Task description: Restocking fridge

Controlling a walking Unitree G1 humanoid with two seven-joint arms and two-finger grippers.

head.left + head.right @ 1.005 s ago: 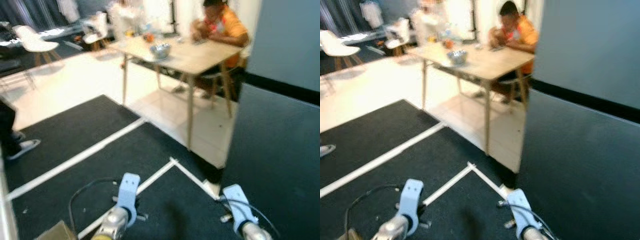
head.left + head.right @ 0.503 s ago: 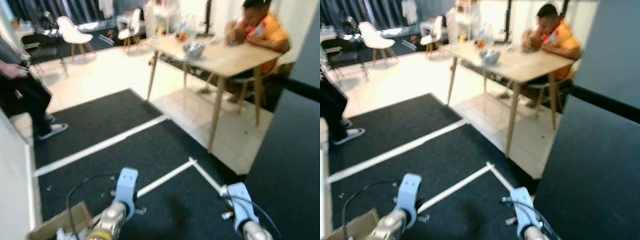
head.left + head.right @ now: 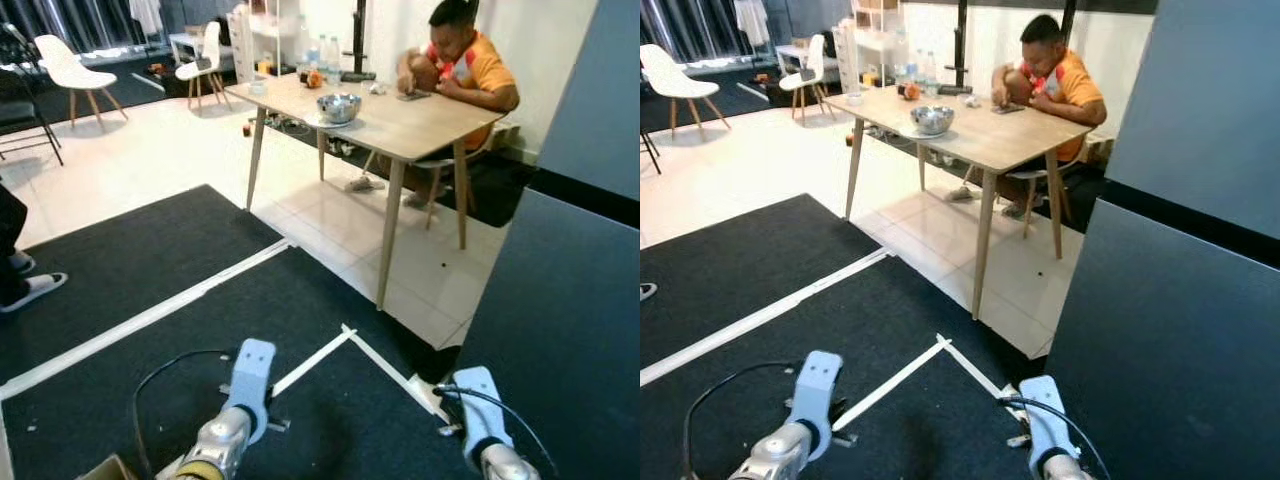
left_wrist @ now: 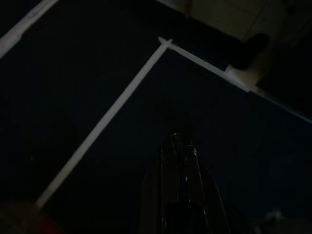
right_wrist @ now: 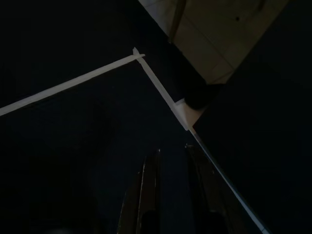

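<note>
A tall dark grey fridge [image 3: 565, 320] fills the right side, its front shut. Both silver arms hang low before me over the black carpet [image 3: 150, 270]. The left arm [image 3: 246, 385] is at the bottom left of centre, the right arm [image 3: 478, 410] close beside the fridge's near corner. In the left wrist view my left gripper [image 4: 178, 140] points down at the carpet with its black fingers pressed together and nothing in them. The right wrist view shows my right gripper [image 5: 172, 152] with a narrow gap between its fingers, nothing held, near the fridge's lower edge.
White tape lines [image 3: 310, 362] cross the carpet. A wooden table [image 3: 420, 115] with a metal bowl [image 3: 338, 105] stands ahead, and a person [image 3: 462, 62] sits behind it. White chairs [image 3: 66, 62] stand far left. A cardboard box corner [image 3: 100, 468] and someone's shoe [image 3: 30, 290] are at the left.
The whole picture has swung, so the camera moved: a standing person at the left has slid almost out of view. Both arms keep the same low hanging pose.
</note>
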